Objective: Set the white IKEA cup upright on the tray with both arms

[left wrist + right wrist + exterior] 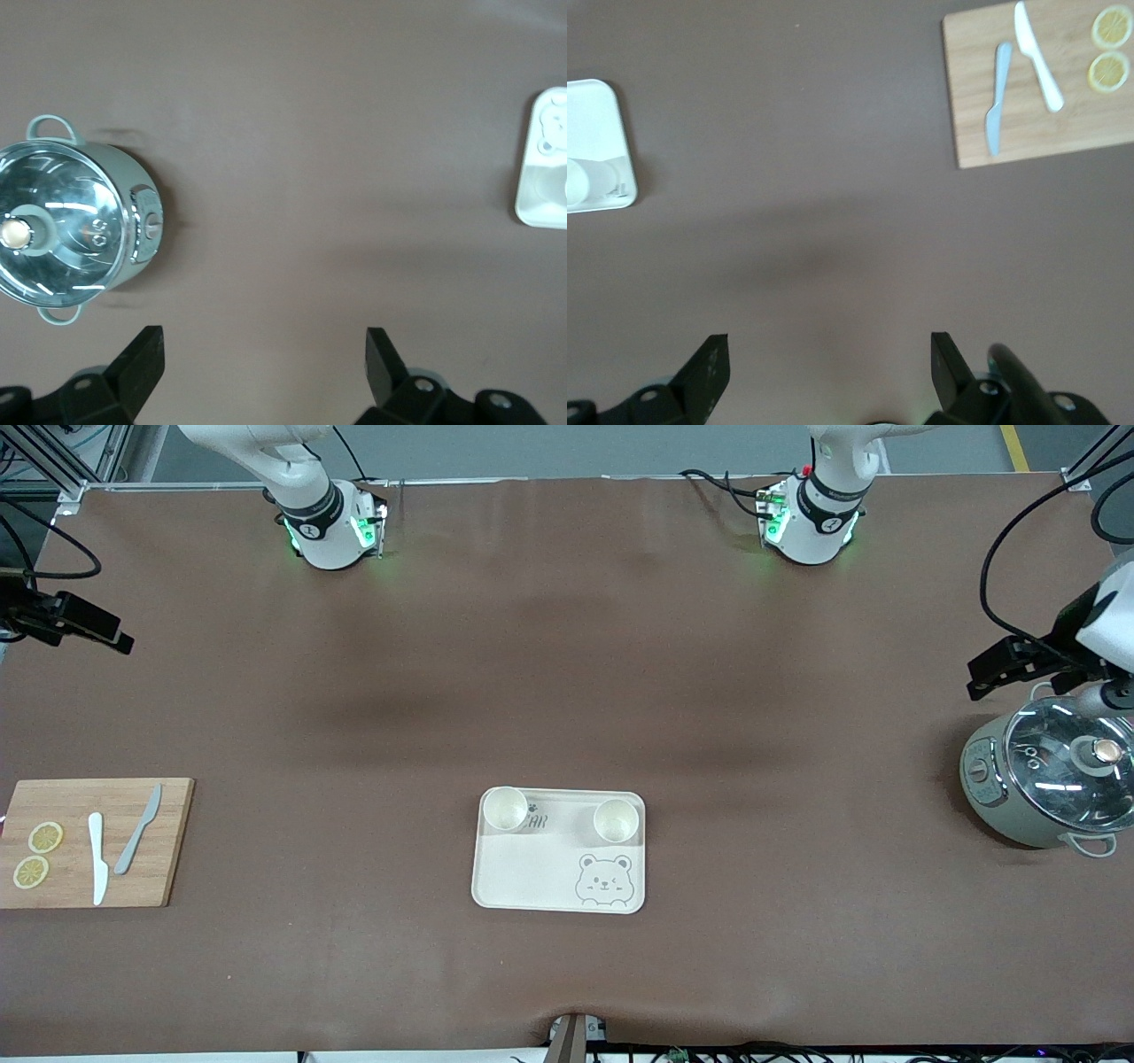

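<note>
The cream tray with the bear drawing lies mid-table, near the front camera. Two white cups stand upright, mouths up, on its edge farthest from the camera. My left gripper is open and empty, up over bare table beside the pot at the left arm's end. Its wrist view shows the tray's edge. My right gripper is open and empty, up over bare table at the right arm's end. Its wrist view shows the tray's corner with a cup.
A grey-green pot with a glass lid stands at the left arm's end and shows in the left wrist view. A wooden cutting board at the right arm's end holds a white knife, a grey knife and two lemon slices.
</note>
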Tool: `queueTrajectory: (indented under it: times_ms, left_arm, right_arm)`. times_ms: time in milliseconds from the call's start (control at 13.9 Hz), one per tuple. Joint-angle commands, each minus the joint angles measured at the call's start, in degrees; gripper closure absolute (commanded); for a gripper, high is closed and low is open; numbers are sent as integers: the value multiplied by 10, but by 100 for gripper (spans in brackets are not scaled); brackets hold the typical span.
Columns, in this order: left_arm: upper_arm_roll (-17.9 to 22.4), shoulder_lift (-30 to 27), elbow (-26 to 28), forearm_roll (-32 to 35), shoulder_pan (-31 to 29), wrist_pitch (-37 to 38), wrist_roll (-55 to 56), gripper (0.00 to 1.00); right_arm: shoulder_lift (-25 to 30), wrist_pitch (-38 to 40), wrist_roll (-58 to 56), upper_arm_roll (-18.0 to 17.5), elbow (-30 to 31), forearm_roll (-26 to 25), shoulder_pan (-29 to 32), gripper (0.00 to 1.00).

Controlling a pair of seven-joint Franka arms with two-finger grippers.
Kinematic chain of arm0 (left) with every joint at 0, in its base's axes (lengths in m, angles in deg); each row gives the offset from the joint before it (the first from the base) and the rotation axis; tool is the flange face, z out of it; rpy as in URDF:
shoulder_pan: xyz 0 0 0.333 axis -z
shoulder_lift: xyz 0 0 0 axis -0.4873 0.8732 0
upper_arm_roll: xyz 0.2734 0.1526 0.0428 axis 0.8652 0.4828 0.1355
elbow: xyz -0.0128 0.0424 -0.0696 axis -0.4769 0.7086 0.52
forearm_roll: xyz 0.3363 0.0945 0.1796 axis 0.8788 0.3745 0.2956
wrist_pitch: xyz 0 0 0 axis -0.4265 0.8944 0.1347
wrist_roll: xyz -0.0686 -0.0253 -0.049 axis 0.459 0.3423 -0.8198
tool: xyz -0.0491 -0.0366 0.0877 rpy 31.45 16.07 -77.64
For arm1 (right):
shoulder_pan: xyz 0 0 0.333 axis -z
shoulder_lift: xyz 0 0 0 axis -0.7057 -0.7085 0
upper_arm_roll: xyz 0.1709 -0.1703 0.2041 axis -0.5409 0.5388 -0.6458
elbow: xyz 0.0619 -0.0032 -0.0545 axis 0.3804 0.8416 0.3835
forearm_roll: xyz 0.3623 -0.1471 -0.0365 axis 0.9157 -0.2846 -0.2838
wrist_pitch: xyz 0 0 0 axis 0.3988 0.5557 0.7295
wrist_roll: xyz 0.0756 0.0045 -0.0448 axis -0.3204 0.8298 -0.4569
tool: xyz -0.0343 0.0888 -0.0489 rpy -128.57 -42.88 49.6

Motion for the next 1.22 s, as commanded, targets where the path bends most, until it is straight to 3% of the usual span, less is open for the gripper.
queueTrajectory:
  times_ms: [0,215,430,1148]
  left_arm:
    - [-12,-5,-7,-1,-4,35,-7,0]
    - [-23,-15,2,-5,-5,42,-8,0]
    - [-23,-37,23,-6,-8,41,-9,0]
    - [-19,-40,20,-16,-12,41,-8,0]
  right_arm:
    - [-5,-26,-63,-10,-8,-42,-16,0]
    - [-6,-27,-71,-8,-9,-39,-13,0]
    - [-2,-19,-74,-7,-4,8,-1,0]
    - [2,3,-72,-8,0,9,14,0]
